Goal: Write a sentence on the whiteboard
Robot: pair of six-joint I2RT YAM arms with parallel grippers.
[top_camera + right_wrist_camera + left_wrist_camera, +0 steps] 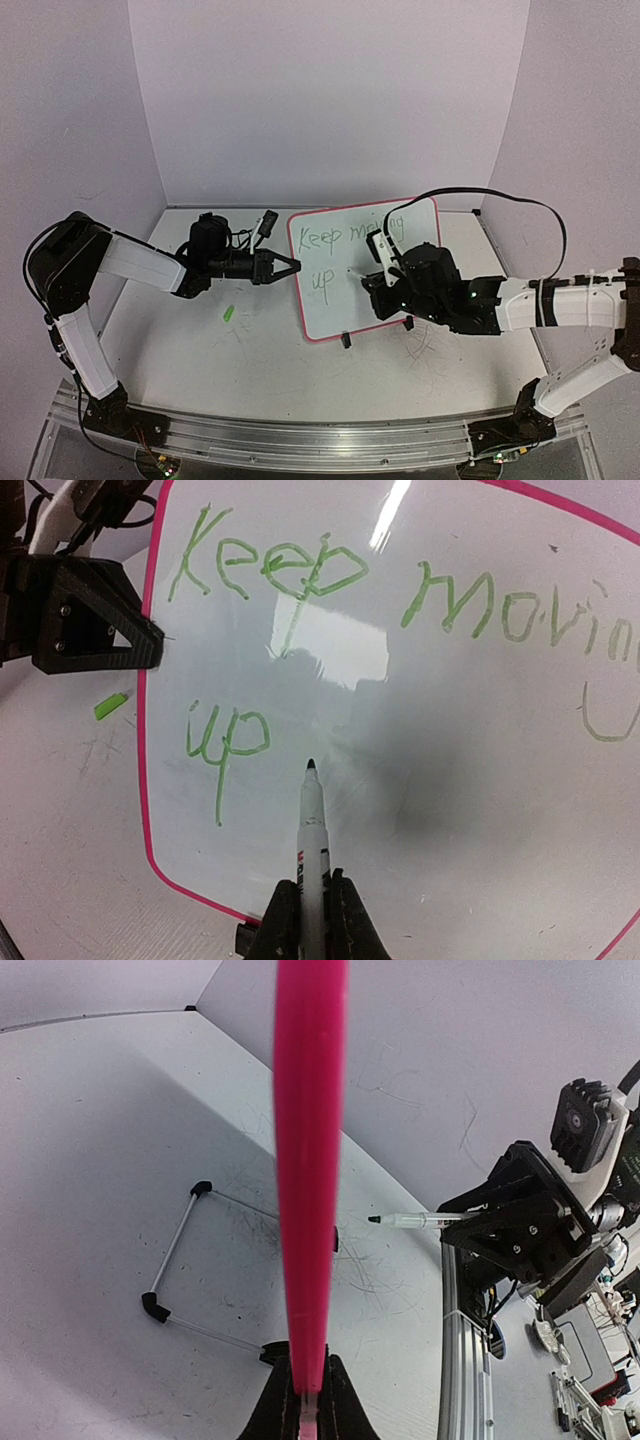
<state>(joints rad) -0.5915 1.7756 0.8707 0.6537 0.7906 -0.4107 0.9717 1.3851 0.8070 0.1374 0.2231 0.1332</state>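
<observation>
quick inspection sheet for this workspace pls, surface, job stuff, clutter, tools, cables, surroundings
surface: white table, scuffed with faint pen marks
job's things: whiteboard with pink frame, propped tilted on black feet; sentence in green reads "Keep moving up"; marker with its tip just right of "up", contact unclear
clutter: small green piece on the table left of the board
grippers: left tool shut on the whiteboard's left edge; right tool shut on the marker
cables: black cable arcing from the right arm toward the right wall
surroundings: plain pale walls; metal rail along the near edge
</observation>
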